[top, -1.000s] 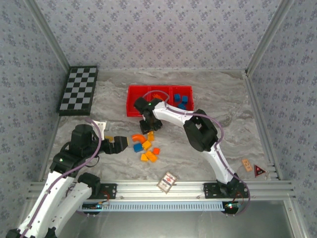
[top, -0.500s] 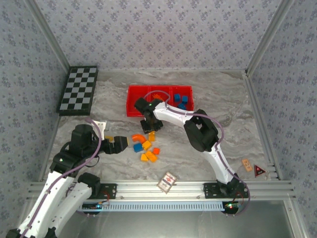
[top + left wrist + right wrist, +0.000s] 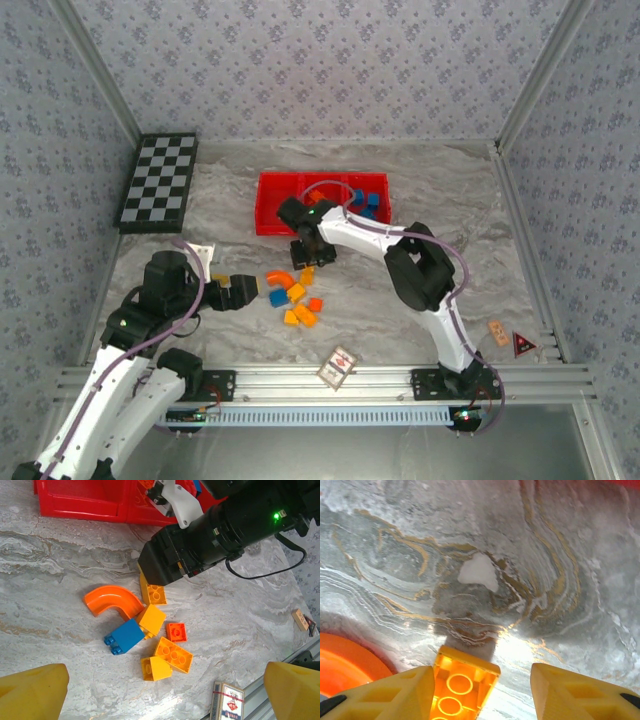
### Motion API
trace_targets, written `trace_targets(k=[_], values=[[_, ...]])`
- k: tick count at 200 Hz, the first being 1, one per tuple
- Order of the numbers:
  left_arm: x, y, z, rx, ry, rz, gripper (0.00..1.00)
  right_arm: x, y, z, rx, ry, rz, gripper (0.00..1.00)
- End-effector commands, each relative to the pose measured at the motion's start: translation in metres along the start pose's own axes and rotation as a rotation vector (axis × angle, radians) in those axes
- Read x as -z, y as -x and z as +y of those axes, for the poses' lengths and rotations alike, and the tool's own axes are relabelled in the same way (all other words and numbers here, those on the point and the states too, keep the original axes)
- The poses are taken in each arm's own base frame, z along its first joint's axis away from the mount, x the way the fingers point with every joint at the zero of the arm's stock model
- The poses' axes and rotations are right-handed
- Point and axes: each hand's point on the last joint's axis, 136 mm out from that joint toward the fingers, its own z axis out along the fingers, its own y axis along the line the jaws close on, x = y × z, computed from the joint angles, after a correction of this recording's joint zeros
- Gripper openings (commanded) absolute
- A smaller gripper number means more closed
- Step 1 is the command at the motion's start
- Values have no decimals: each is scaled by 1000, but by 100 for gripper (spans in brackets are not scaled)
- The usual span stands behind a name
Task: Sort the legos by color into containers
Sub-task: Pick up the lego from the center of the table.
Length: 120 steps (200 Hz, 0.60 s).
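Loose legos (image 3: 295, 295) lie in a cluster in front of the red tray (image 3: 270, 212): an orange curved piece (image 3: 112, 600), a blue brick (image 3: 125, 636), a small red-orange brick (image 3: 176, 631) and several yellow-orange ones (image 3: 173, 654). Blue bricks (image 3: 368, 200) lie in the tray's right container. An orange piece (image 3: 320, 192) lies in the middle one. My right gripper (image 3: 310, 258) hangs low over the cluster's far edge, open. A yellow-orange brick (image 3: 462, 685) stands between its fingers, against the left finger (image 3: 385, 695) and apart from the right. My left gripper (image 3: 162, 690) hovers open on the cluster's left.
A black-and-white checkerboard (image 3: 160, 182) lies at the far left. A card deck (image 3: 340, 365) rests near the front rail, close to the cluster. Two small tags (image 3: 510, 338) sit at the front right. Walls close in the table on three sides.
The right gripper slid a little right and nearer to the cluster, and its elbow swung right. Its jaws stand wider than half a second ago. The left arm stayed still.
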Motion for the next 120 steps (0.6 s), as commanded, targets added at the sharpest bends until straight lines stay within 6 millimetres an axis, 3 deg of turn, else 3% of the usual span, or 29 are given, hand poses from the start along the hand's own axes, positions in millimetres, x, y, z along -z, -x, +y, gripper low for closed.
trace_targets(k=[1, 60, 120], values=[[2, 2, -1, 7, -4, -10, 100, 1, 1, 0, -92, 1, -37, 54], [4, 2, -2, 4, -11, -17, 100, -7, 2, 10, -187, 11, -86, 56], [5, 2, -3, 1, -16, -24, 100, -14, -5, 6, -184, -9, -68, 46]])
